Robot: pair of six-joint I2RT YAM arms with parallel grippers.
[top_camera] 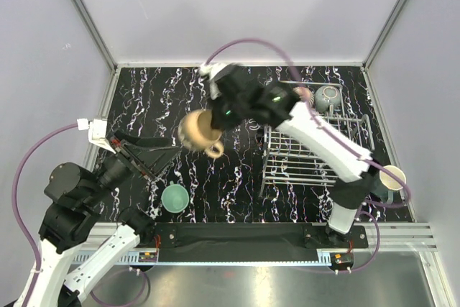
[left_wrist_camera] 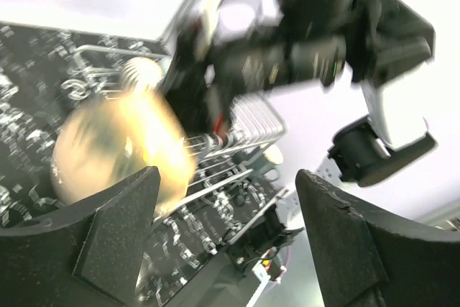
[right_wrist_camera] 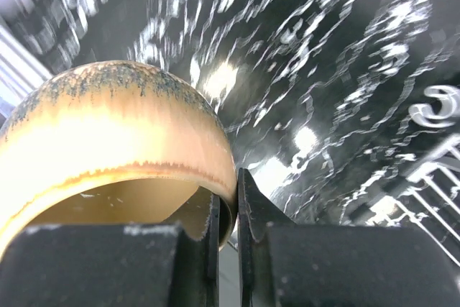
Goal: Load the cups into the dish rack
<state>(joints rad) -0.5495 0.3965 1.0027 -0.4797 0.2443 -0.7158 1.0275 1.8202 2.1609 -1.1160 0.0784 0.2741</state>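
My right gripper (top_camera: 214, 124) is shut on the rim of a tan cup (top_camera: 197, 129), which hangs above the middle of the table with its handle toward the near side. In the right wrist view one finger is inside the tan cup (right_wrist_camera: 108, 127) and the other outside, right gripper (right_wrist_camera: 228, 203). My left gripper (top_camera: 154, 157) stands open at the left and points toward that cup; between its fingers (left_wrist_camera: 352, 235) nothing is held, and the tan cup (left_wrist_camera: 115, 149) shows blurred. A teal-green cup (top_camera: 175, 197) sits on the table. A grey-green cup (top_camera: 328, 96) stands at the far end of the dish rack (top_camera: 316, 167).
A cream cup (top_camera: 392, 177) sits at the table's right edge beside the right arm's base. The right arm (top_camera: 323, 138) reaches across above the rack. White walls close off the black marbled table (top_camera: 151, 98) on three sides.
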